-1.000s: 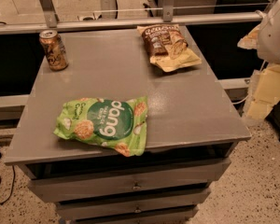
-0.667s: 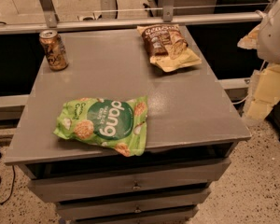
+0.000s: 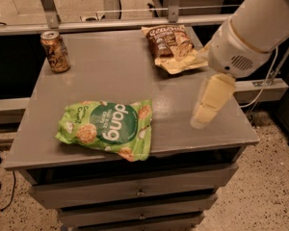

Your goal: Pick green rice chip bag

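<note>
The cream-coloured gripper [image 3: 201, 118] is hanging tip-down from the white arm [image 3: 250, 28] over the right side of the grey cabinet top [image 3: 115, 66], touching nothing, and how far it is open cannot be told from this angle. To its left, well apart from it, the green rice chip bag [image 3: 108, 128] is lying flat near the front edge with its "dang" circle facing up. Behind the gripper a brown-and-yellow snack bag [image 3: 172, 47] is lying near the back right edge, and a gold drink can [image 3: 55, 51] is standing upright at the back left corner.
</note>
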Motion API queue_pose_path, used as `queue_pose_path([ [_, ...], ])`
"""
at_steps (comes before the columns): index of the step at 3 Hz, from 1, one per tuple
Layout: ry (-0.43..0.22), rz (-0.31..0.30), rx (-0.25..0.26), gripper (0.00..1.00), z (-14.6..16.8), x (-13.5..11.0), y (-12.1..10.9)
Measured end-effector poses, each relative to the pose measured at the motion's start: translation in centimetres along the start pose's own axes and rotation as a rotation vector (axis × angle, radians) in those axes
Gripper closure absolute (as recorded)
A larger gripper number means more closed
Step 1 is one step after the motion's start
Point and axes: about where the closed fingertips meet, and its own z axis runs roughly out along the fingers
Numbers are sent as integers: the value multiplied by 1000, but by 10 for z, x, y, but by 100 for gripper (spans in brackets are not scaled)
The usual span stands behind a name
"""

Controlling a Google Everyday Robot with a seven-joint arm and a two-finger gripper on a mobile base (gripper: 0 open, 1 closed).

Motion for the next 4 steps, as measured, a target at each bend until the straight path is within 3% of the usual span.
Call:
queue_pose_path([
  [2, -197, -17, -109, 0, 99, -101, 20],
  [3, -266, -6, -148, 0, 138, -137, 31],
  [4, -302, 2, -206, 25, 170, -165, 48],
])
